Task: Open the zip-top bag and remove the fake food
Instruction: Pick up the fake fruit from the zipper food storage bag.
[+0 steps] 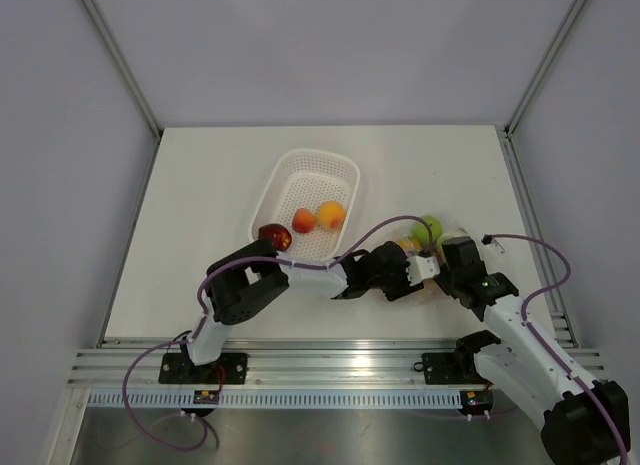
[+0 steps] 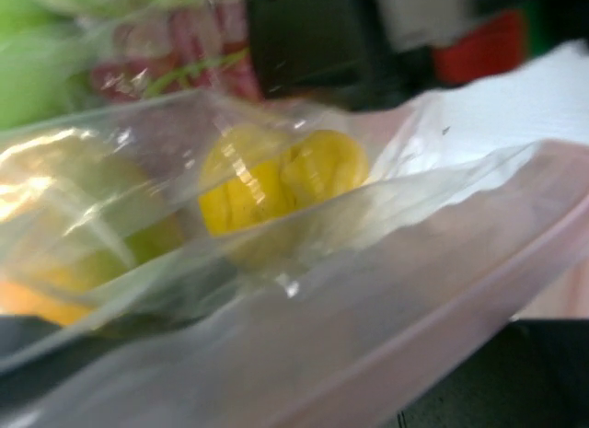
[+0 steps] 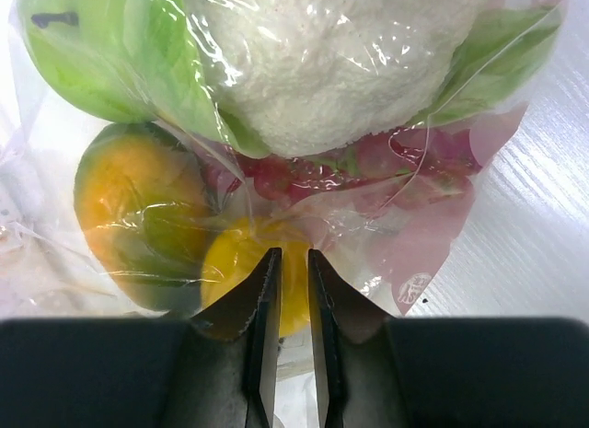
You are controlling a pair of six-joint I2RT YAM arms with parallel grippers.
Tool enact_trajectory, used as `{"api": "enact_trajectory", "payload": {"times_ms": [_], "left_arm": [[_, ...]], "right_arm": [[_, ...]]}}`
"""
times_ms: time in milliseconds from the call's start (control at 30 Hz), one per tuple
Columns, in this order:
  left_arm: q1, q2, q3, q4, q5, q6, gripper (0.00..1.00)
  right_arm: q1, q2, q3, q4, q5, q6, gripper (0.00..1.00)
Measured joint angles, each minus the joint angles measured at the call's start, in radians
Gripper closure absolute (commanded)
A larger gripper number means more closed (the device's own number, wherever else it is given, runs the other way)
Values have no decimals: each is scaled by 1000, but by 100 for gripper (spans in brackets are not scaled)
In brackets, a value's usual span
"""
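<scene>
Crinkly zip-top bag [image 2: 386, 290] (pinkish strip), glossy rounded fake food [image 2: 276, 181] inside

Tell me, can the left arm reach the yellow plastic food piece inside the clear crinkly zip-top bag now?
Probably not directly: the yellow plastic piece sits behind the film of the clear zip-top bag, and I cannot tell whether its pinkish zip strip is open.

My left arm [image 1: 300, 270] has its elbow raised and its forearm stretched level across toward my right side. On my left gripper [image 1: 412, 270] the finger spread cannot be told in any view. My right arm [image 1: 510, 320] reaches forward and inward. My right gripper [image 3: 292, 258] is just beside the left, its fingers [image 3: 262, 308] nearly together with a thin slit between them.
</scene>
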Motion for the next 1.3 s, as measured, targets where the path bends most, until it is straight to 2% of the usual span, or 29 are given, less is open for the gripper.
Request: {"api": "enact_trajectory", "payload": {"times_ms": [267,633,867,1300], "left_arm": [[0,-44,41,-166,-75,-13,76],[2,-201,-18,-199,-144,-68,76],[10,-231,-20,-221,-148,-98,77],[52,-257,84,-533,-109,-121,77]], "right_arm": [[0,1,-10,4,-8,0,78],[0,-2,-11,13,-16,0,78],[1,5,-13,13,-17,-1,78],[1,7,-14,13,-17,-4,78]]}}
